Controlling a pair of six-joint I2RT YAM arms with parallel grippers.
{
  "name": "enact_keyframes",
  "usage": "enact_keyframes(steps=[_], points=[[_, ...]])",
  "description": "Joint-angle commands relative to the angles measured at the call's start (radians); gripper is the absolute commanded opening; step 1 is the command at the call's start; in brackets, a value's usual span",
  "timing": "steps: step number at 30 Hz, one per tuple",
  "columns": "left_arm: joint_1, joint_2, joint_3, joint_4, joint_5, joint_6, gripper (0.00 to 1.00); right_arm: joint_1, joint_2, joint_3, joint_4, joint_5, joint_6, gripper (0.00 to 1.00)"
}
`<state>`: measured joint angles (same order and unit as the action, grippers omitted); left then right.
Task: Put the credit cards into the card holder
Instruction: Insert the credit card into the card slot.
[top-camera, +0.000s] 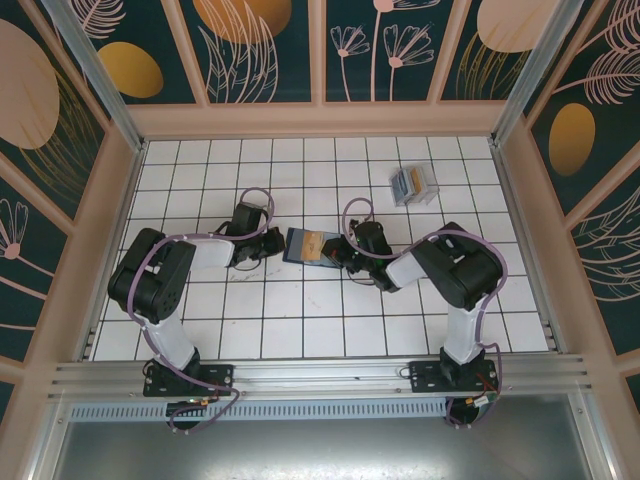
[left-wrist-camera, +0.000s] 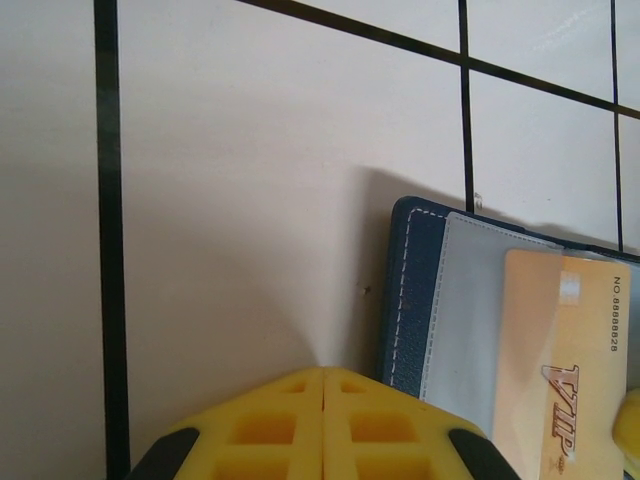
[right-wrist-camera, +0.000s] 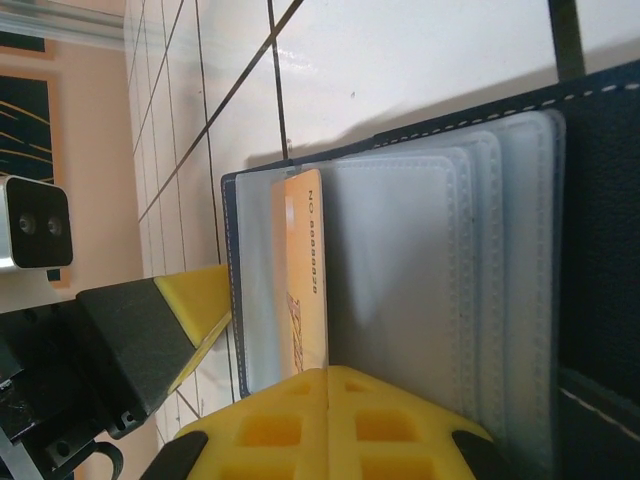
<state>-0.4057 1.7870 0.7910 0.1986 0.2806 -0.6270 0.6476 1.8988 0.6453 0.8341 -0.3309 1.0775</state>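
The dark blue card holder (top-camera: 303, 245) lies open on the tiled table between both grippers, its grey-blue slotted lining (right-wrist-camera: 420, 300) facing up. A tan credit card (right-wrist-camera: 305, 270) marked VIP lies flat in the leftmost slot, partly under the sleeve; the same card (left-wrist-camera: 555, 350) appears in the left wrist view. My right gripper (right-wrist-camera: 327, 372) is shut, its tips meeting the card's near end. My left gripper (left-wrist-camera: 323, 372) is shut too, resting on the table right at the holder's (left-wrist-camera: 408, 290) stitched outer edge. More credit cards stand in a rack far right.
A clear-grey plastic rack (top-camera: 413, 184) with several cards stands at the back right of the table. Both arms reach toward the table's middle. Patterned walls (top-camera: 90, 200) enclose the table on three sides.
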Motion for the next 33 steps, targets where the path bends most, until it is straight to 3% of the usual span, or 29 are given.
enact_keyframes(steps=[1,9,13,20,23,31,33], points=[[-0.025,0.051,-0.021,-0.019,0.090,-0.018,0.08,0.015,0.010,-0.003,-0.009,0.055,0.013,0.00],[-0.025,0.064,-0.021,-0.005,0.111,-0.027,0.08,0.044,0.038,0.056,-0.039,0.043,0.015,0.00],[-0.025,0.054,-0.025,-0.001,0.109,-0.030,0.08,0.071,0.041,0.125,-0.136,0.046,-0.032,0.00],[-0.025,0.064,-0.012,-0.021,0.100,-0.015,0.08,0.078,0.029,0.183,-0.299,0.084,-0.109,0.10],[-0.025,0.066,-0.004,-0.034,0.094,-0.007,0.07,0.078,0.014,0.189,-0.354,0.115,-0.140,0.21],[-0.025,0.075,0.007,-0.046,0.088,0.001,0.07,0.089,-0.017,0.247,-0.493,0.168,-0.232,0.22],[-0.025,0.071,0.004,-0.038,0.086,-0.003,0.07,0.089,-0.014,0.253,-0.481,0.151,-0.243,0.18]])
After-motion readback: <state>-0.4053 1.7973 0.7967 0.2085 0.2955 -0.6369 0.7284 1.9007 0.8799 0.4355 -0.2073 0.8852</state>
